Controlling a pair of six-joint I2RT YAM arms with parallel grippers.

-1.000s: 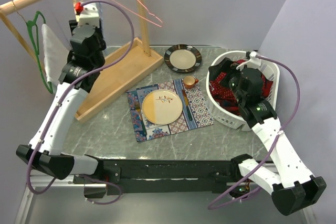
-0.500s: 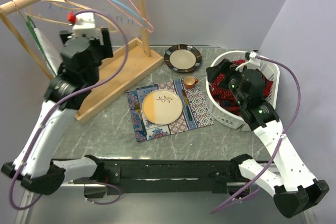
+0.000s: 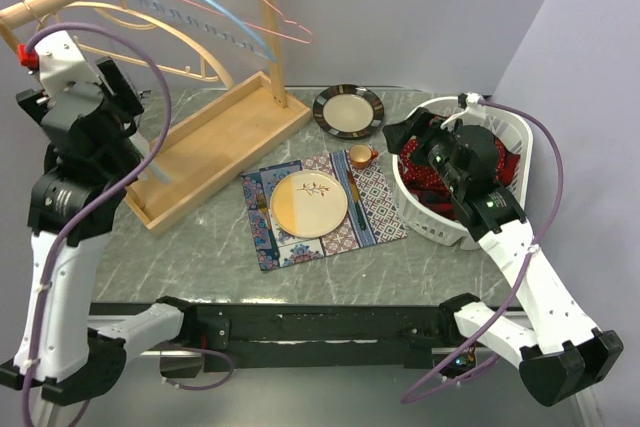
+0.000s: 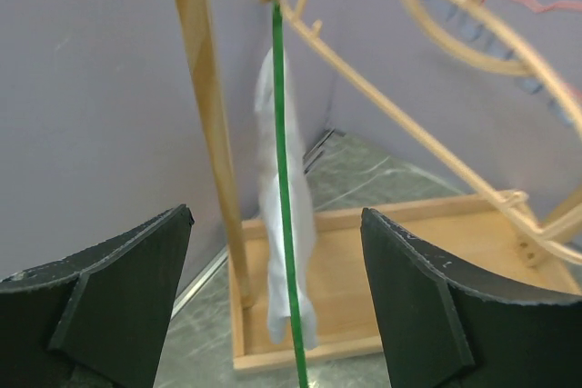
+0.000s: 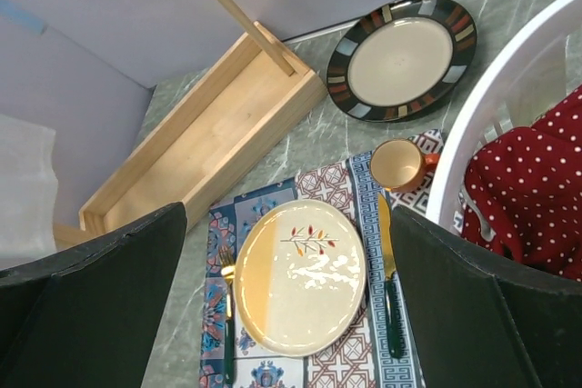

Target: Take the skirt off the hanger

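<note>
Skirt (image 4: 303,243) hangs on green hanger (image 4: 281,134) at rack (image 4: 207,134) left end; left gripper (image 4: 275,224) and right gripper (image 5: 289,224) spread, empty.

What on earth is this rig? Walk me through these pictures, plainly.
Two robot arms are bolted at the near edge of a table. The wide picture comes from a camera above and behind them. The other two come from a camera on each wrist, looking out between that arm's two dark fingers.

The left end effector is open and faces a pale skirt hanging on a green hanger from a wooden rack. The right end effector is open too, over a white basket of red spotted cloth.

On the table lie a patterned placemat with a cream plate, a small cup and a dark-rimmed plate. Neither arm holds anything.
</note>
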